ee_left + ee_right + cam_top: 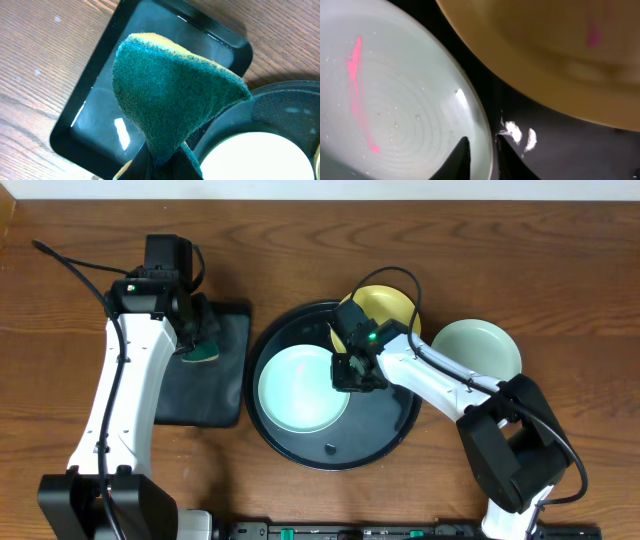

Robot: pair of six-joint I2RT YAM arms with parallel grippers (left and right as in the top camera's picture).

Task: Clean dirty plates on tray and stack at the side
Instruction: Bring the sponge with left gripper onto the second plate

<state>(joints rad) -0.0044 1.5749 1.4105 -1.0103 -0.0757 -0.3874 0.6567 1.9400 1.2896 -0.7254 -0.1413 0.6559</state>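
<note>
Item, round tray (388,420): large, black, raised rim, mid-bench (560,260).
Item, mint plate on the tray (300,390): lies flat in the left half of the round tray. A long pink streak (357,85) crosses its face, with fine specks around it. Judged uncleaned.
Item, yellow plate (392,306): sits at the far right edge of the round tray, apparently propped over the rim. A blurred pink smear (594,30) shows on it. Judged uncleaned.
Item, mint plate on the bench (480,350): off the tray, to its right, alone, with no marks visible from overhead. Likely the one plate done and the start of the stack.
Progress: roughly one plate of three finished. Two remain to wipe and stack.
Right tool (481,152): low over the round tray, fingers narrowly apart and astride the right rim of the mint plate on the tray. Whether they pinch it cannot be told.
Left tool (165,162): clamped on a green scouring sponge (170,95), which is folded in the grip and hangs above the rectangular tray (200,395).
Surroundings: the rectangular tray is small, black and glossy, just left of the round tray.
Obstructions: the yellow plate crowds the tray's far right rim beside the right tool, and the right arm spans the path to the stack.
</note>
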